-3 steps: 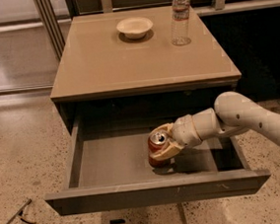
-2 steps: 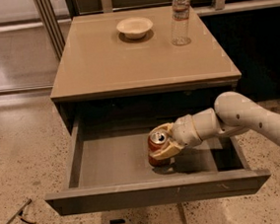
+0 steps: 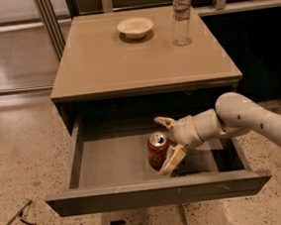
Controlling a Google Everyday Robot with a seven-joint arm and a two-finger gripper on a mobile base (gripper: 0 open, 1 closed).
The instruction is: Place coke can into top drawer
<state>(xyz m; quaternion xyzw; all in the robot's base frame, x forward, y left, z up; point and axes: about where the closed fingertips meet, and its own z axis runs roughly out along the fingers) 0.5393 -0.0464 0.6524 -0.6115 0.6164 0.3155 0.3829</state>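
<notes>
The red coke can (image 3: 157,151) stands upright on the grey floor of the pulled-out top drawer (image 3: 158,191), near its middle. My gripper (image 3: 165,142) reaches into the drawer from the right and is open. One finger (image 3: 164,122) is behind the can and the other (image 3: 173,160) is in front of it, close to the can's right side. The can sits just at the fingertips, not clamped between them.
On the tan tabletop (image 3: 101,63) stand a white bowl (image 3: 135,27) and a clear water bottle (image 3: 181,16) at the back. Dark shelving is to the right of the table. Speckled floor lies to the left and in front.
The gripper was closed around the can. Now its fingers have spread apart and the can stands free on the drawer floor.
</notes>
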